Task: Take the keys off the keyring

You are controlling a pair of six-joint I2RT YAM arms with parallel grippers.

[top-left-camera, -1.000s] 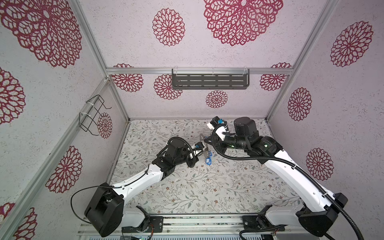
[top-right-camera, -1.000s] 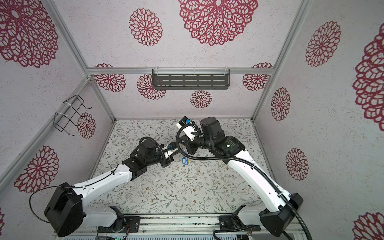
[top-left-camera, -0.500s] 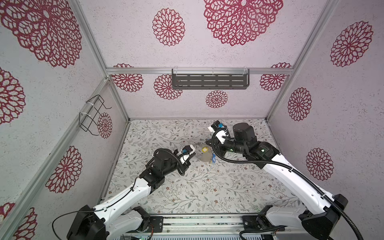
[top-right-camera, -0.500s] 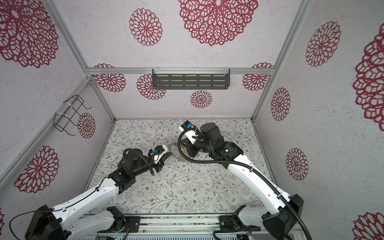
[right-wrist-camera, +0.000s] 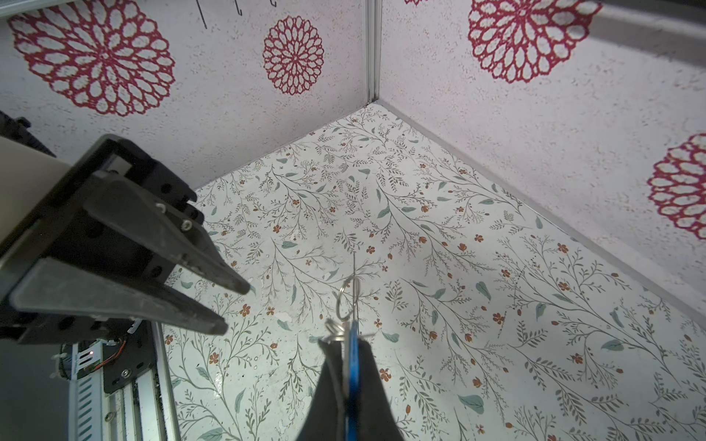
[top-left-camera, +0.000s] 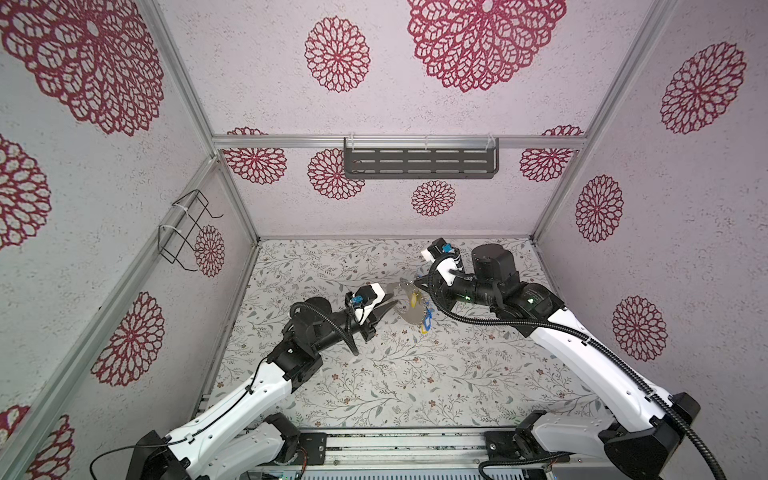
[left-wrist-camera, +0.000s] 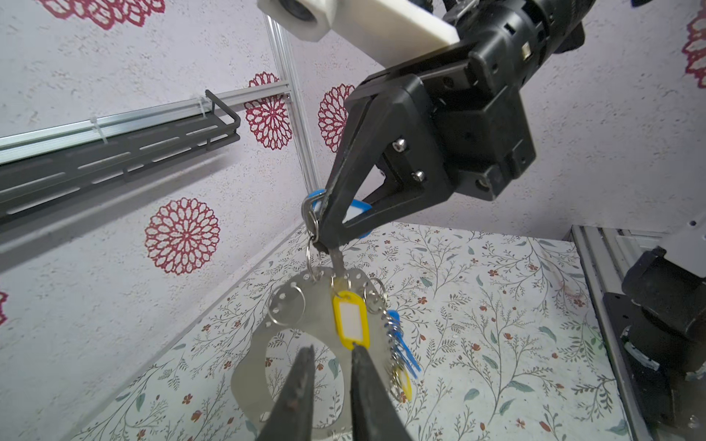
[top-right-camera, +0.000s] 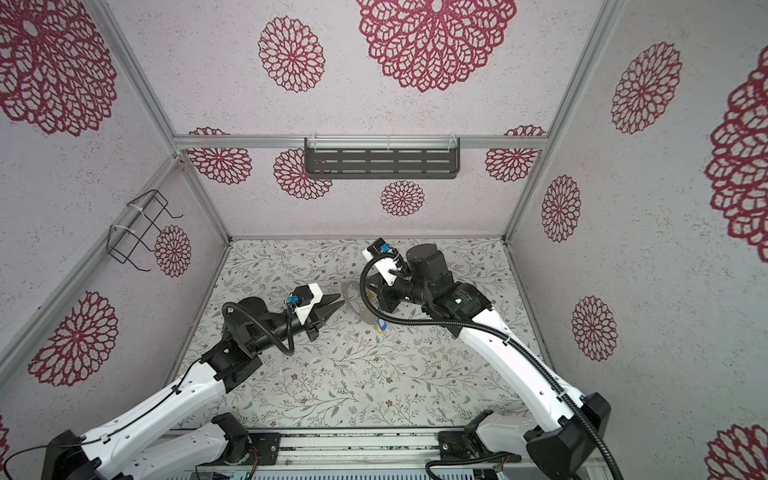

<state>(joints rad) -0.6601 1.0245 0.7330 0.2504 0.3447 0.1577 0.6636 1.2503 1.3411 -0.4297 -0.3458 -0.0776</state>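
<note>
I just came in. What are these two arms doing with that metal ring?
The right gripper is shut on a blue key tag and holds it in the air, so the keyring hangs below with a yellow key tag and others on it. The left gripper, jaws slightly open, is a little short of the yellow tag, gripping nothing.

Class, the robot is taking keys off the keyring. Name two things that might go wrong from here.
1. The keyring hangs from the right gripper, shut on a blue tag; a tug could slip it free and drop everything.
2. The left gripper has its jaws barely apart a little short of the yellow tag; closing may catch the keyring too, or miss.
</note>
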